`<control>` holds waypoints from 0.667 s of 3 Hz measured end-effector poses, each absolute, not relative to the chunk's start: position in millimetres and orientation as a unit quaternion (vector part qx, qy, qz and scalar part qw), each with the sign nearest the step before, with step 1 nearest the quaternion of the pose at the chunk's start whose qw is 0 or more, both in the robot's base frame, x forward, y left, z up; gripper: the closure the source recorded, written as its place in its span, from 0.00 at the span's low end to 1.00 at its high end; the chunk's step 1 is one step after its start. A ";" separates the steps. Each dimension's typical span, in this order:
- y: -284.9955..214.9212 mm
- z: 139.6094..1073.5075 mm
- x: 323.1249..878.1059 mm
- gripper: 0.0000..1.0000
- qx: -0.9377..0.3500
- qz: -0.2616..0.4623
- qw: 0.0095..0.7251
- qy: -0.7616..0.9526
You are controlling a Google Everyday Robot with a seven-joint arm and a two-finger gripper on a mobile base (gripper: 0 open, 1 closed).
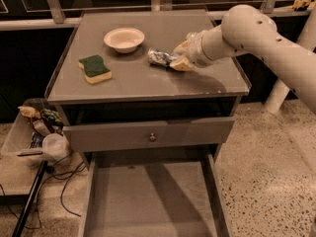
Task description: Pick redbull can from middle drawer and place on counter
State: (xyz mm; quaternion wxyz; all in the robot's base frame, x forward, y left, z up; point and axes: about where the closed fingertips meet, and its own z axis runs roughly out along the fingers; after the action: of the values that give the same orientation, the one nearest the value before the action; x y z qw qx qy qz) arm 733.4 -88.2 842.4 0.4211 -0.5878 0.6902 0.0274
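The redbull can (159,58), silver with dark patches, lies on its side just above or on the grey counter (138,83), right of the bowl. My gripper (178,57) reaches in from the right on a white arm and is shut on the can's right end. The middle drawer (148,201) is pulled open below, its flat grey floor bare.
A white bowl (124,39) stands at the counter's back. A green and yellow sponge (95,68) lies at the left. A drawer panel with a round knob (152,138) sits above the open drawer. A bin of clutter (34,132) and cables are on the floor at left.
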 end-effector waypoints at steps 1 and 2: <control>-88.3 840.7 733.9 0.87 -0.588 0.029 0.419 0.691; -88.2 840.7 733.9 0.63 -0.588 0.029 0.419 0.691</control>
State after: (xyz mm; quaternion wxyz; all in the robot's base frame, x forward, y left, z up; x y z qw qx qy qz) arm 733.9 -88.2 840.7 0.4188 -0.5883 0.6912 0.0290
